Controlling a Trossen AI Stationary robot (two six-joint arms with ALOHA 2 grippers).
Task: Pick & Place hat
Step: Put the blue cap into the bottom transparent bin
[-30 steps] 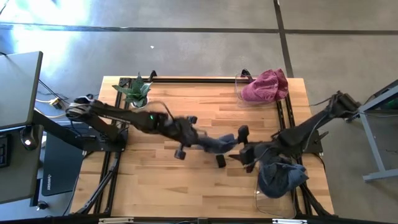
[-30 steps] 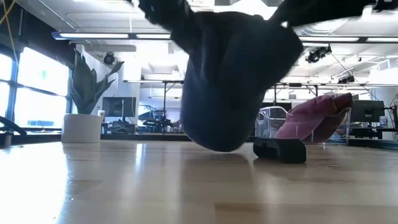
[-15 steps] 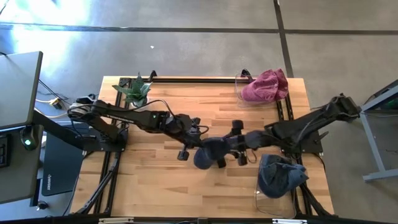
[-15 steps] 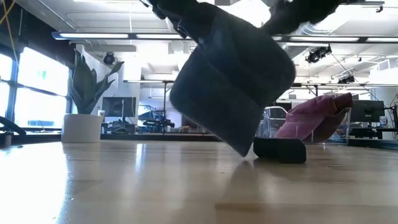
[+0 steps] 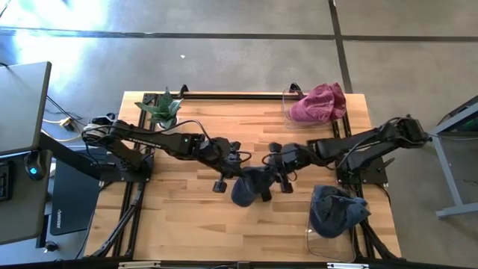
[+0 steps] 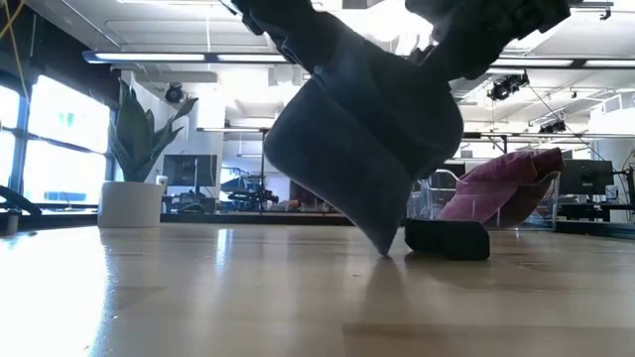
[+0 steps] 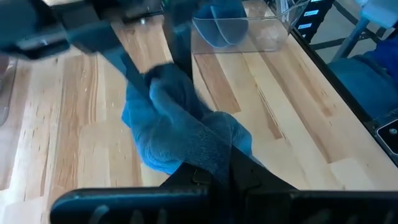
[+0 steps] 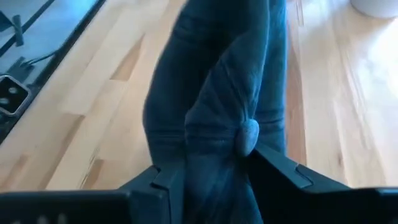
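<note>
Left of frame, high view: small potted green plant in a white pot (image 5: 163, 110) at the desk's (image 5: 187, 217) upper-left corner. One plant.

Left hand (image 5: 237, 170), centre-left: clamped on the dark blue-grey cloth hat (image 5: 250, 187). The left wrist view shows its dark fingers (image 7: 214, 171) pinching a fold of the cloth.

Centre: the hat hangs between both hands, just below mid-frame. In the low view, its lowest point looks close to the wood; contact cannot be told.

Right hand (image 5: 278, 169), centre-right: its fingers (image 8: 273, 165) straddle a bunched ridge of the hat. Whether they have bitten down or stand slightly apart, I cannot tell.

Step in hand, my reading: a handover, or a two-handed carry, of the hat in mid-air. Next move likely calls for the right hand to seat firmly before the left lets go; a loose pinch on soft cloth could slip.

Right of frame: pink crumpled cloth hat (image 5: 320, 103) in a clear bin (image 5: 287, 101), upper right; another blue-grey hat (image 5: 336, 211) in a clear bin (image 5: 317, 243), lower right.

Count: three hats, two bins, two arms.
</note>
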